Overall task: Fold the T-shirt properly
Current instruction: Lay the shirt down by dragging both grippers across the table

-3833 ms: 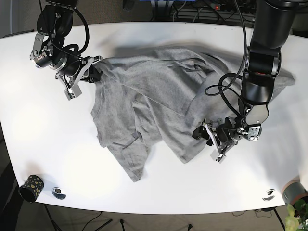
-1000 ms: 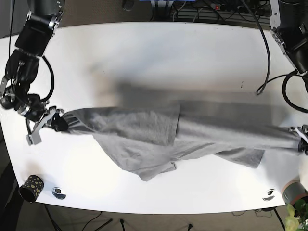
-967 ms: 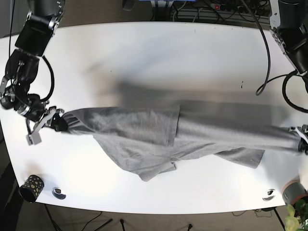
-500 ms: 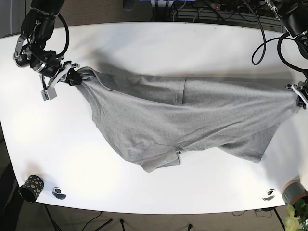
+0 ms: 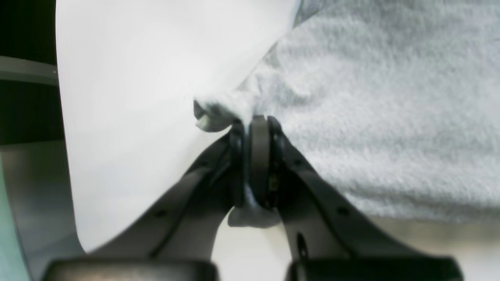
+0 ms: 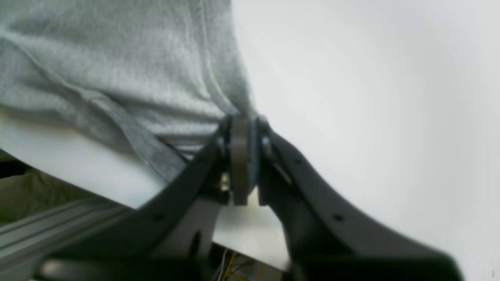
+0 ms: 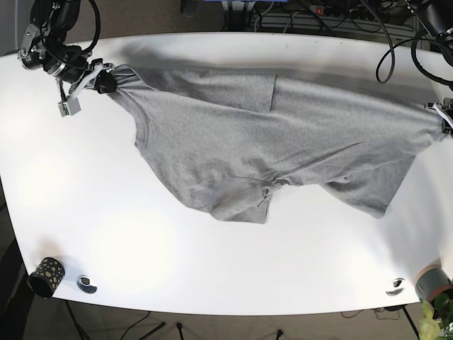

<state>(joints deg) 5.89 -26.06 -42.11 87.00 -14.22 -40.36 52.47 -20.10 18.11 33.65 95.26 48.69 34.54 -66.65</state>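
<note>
While my right gripper [image 7: 99, 80] and left gripper [image 7: 444, 117] are clamping opposite edges of the grey T-shirt [image 7: 269, 134], I am stretching it flatter and farther up the white table [image 7: 212, 269] than half a second ago.

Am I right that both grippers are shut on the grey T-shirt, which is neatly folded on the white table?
Not quite: the base view shows the T-shirt stretched out, not folded, between the left gripper and right gripper, both shut on it, over the white table.
</note>
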